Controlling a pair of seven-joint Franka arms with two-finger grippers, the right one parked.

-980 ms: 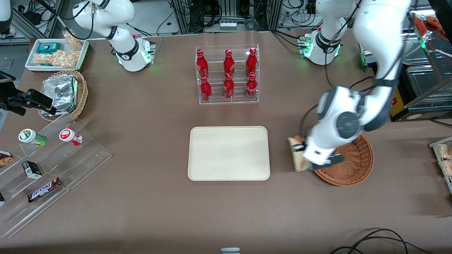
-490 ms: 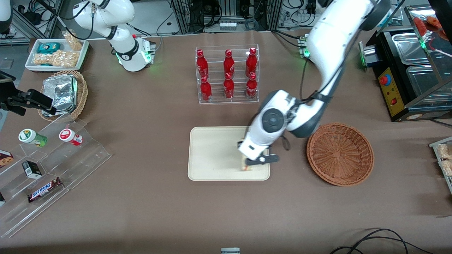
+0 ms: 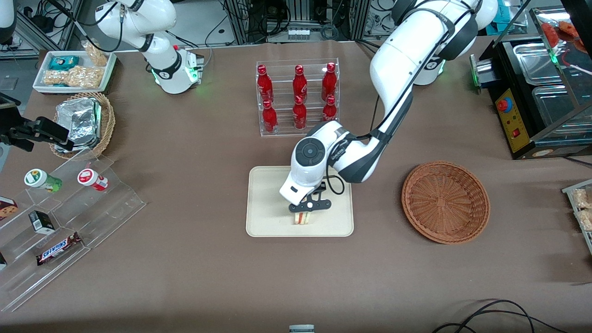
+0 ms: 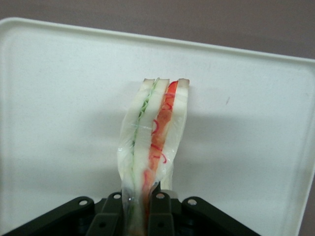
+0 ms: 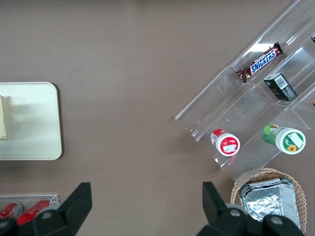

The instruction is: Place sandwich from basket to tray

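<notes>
Gripper: stood over the middle of the tray, its fingers pinched on the sandwich. From the front its body and wrist covered most of the wedge; only the lower edge showed. In the wrist view the fingertips showed at the bottom, on the sandwich.

Sandwich: wrapped in clear film, white bread layers with a green filling line and an orange-red one, held on edge above the tray. Whether its lower end touched the tray surface could not be made out.

Tray: cream, rounded corners, low rim; partly hidden under the arm in the front view, cut off at one edge in the right wrist view.

Basket: round reddish-brown wicker, on the table well apart from the tray, toward the working arm's end.

Cola bottle rack: clear acrylic, red bottles, farther from the front camera than the tray; one lower bottle partly covered by the arm.
</notes>
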